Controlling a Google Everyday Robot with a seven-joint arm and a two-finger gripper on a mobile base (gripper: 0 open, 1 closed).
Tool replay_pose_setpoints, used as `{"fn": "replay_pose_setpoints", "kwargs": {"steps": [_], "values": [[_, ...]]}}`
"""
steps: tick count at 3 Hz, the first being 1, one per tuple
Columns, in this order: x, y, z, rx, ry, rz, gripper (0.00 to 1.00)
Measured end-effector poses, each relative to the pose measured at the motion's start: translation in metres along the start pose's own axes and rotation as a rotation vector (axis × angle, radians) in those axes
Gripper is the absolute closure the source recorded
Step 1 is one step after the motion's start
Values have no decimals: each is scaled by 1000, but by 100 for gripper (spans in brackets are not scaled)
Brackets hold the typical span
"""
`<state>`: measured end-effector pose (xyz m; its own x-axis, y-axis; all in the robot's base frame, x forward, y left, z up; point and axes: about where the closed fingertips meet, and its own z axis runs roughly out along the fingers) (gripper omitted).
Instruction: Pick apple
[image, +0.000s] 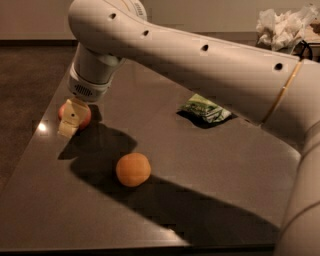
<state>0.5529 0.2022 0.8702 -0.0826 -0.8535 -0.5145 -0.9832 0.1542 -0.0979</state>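
Presently, beware of an off-centre squeeze from gripper (73, 116), low at apple (84, 119) near table (200, 165) edge, opening not discernible, perhaps touching, rolling the fruit over that edge.

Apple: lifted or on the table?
On the table: apple rests near the left edge, gripper low in front of it.

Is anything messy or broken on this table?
Nothing looks broken or spilled. The green bag is crumpled, but it lies closed and flat. The apple and the orange both look whole. The gripper is down right at the apple.
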Motion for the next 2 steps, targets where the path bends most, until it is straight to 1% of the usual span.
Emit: {"fn": "replay_pose_setpoints", "kwargs": {"steps": [1, 2], "values": [[-16, 5, 14, -23, 10, -39, 1], [-16, 3, 20, -42, 13, -38, 21]]}}
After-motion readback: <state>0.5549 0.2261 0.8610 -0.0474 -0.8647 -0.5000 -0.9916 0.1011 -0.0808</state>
